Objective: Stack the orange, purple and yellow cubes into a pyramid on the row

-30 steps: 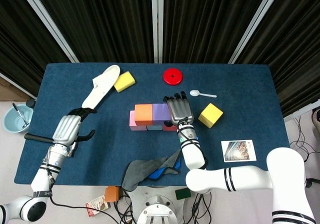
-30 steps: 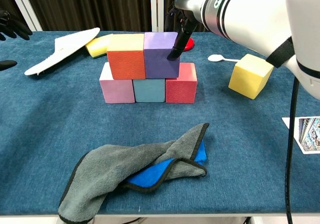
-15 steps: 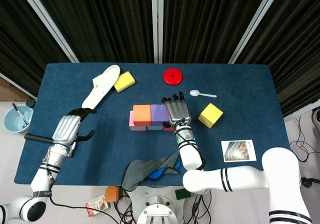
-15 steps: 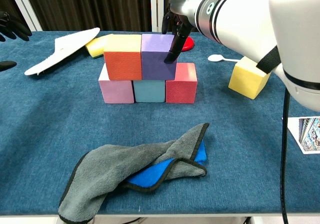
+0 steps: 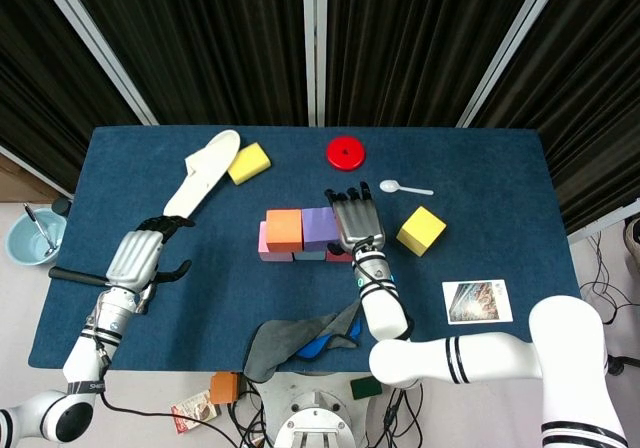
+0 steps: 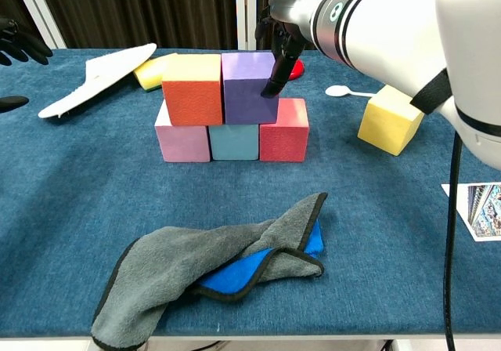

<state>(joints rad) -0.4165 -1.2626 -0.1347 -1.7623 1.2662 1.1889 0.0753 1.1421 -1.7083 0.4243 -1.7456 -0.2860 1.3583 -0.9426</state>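
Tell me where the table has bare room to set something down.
Free: the far right corner beyond the white spoon, and the front left between the left hand and the grey cloth. Crowded: the middle, where the right hand touches the purple cube.

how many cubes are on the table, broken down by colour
pink: 1
teal: 1
red: 1
orange: 1
purple: 1
yellow: 1
total: 6 cubes
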